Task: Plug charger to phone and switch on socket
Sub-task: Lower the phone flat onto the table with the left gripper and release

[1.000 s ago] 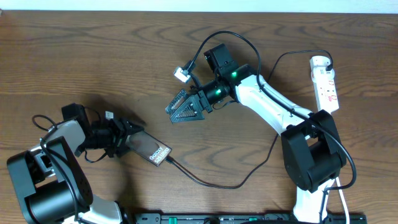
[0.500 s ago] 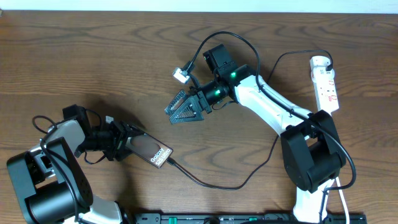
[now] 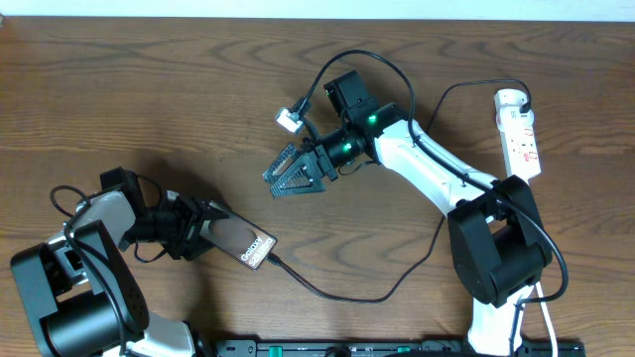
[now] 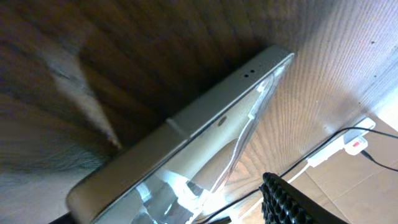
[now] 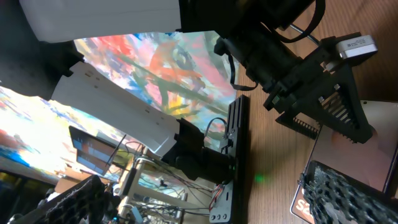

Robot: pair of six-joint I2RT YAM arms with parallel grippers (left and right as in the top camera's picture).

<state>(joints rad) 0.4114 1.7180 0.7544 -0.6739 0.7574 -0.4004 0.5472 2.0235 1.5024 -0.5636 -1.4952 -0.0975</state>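
The phone (image 3: 243,241) lies at the lower left of the table, its white text at the lower right end. It also shows in the left wrist view (image 4: 205,124) and the right wrist view (image 5: 351,149). My left gripper (image 3: 201,228) is part open over the phone's left end. The charger cable (image 3: 347,295) has its connector in the phone's lower right end and runs right and up to the white socket (image 3: 519,134). My right gripper (image 3: 295,172) is open and empty near the table's middle, above and right of the phone; its fingers are wide apart in the right wrist view (image 5: 211,205).
A thick black robot cable with a white tag (image 3: 290,117) loops above the right gripper. The socket lies along the right edge, beside the right arm's base (image 3: 496,248). A black rail (image 3: 397,347) runs along the front edge.
My left gripper and the phone have shifted slightly down. The right arm has not moved.
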